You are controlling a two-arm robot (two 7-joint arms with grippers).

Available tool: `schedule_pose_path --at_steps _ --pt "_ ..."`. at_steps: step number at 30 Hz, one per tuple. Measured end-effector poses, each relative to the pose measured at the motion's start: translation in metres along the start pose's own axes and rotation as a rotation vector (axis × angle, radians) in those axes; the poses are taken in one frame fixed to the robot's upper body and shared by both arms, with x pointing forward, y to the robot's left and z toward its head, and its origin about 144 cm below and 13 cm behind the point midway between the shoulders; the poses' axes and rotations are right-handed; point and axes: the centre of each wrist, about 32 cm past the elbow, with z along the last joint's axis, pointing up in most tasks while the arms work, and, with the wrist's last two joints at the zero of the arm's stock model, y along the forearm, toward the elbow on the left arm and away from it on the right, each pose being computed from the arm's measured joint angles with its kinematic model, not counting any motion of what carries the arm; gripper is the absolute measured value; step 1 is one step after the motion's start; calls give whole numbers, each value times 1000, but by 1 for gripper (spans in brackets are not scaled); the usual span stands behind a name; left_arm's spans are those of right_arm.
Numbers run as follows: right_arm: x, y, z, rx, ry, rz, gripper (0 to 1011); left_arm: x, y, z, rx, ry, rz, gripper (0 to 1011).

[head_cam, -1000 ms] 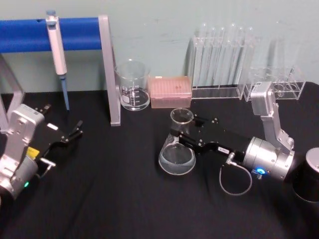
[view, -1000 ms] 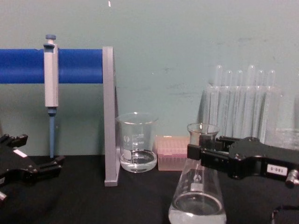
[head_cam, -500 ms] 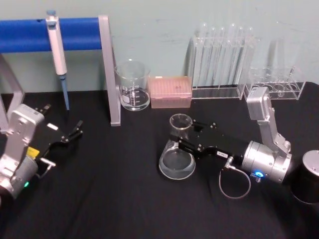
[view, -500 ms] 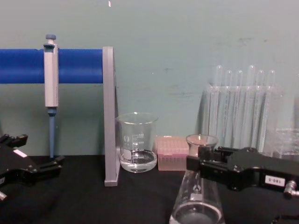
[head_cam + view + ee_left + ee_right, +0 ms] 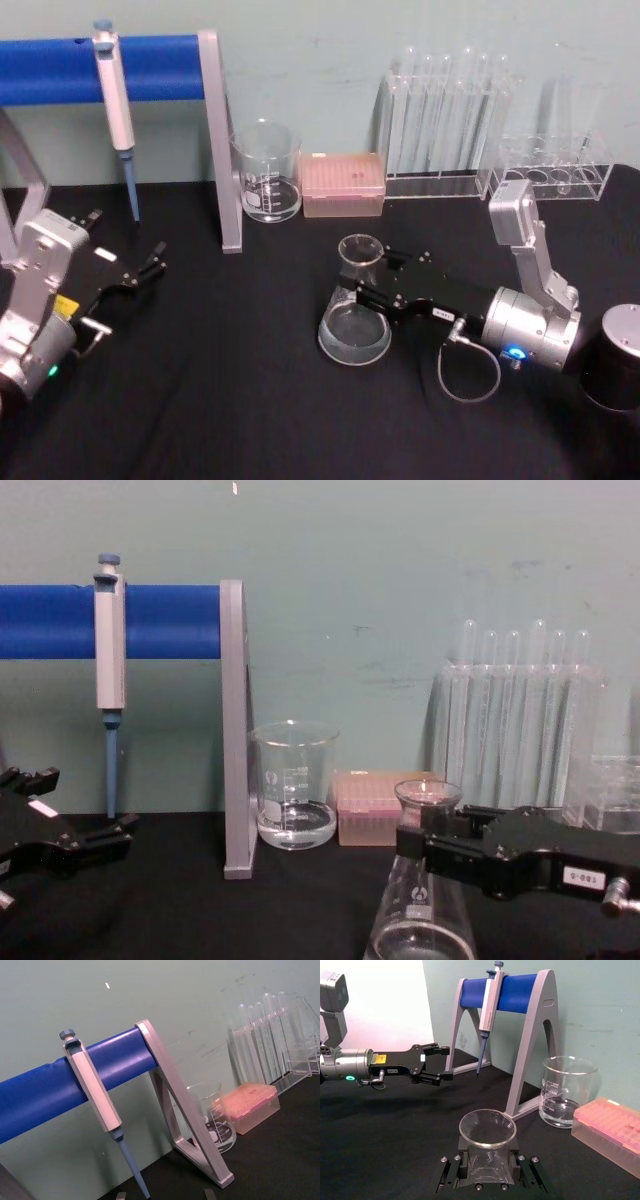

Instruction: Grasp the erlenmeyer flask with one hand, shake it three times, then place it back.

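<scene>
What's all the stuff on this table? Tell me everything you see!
pipette stand: one, blue bar with grey legs, back left
pipette: one, grey with blue tip, hanging on the stand
beaker: one, clear, back, right of the stand
tip box: one, pink, right of the beaker
test tubes: about six, clear, in a tall rack, back right
low rack: one, clear, back right
erlenmeyer flask: one, clear, mid-table, neck in the right claw
tablecloth: one, black, under everything
left claw: one, black, open, parked left
right claw: one, black, shut on the flask's neck
</scene>
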Motion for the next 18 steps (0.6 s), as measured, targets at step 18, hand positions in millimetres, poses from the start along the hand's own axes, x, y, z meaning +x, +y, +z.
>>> schedule_pose_path --at_steps 18 --pt "1 0 0 -13 6 -1 449 0 0 0 0 0 0 1001"
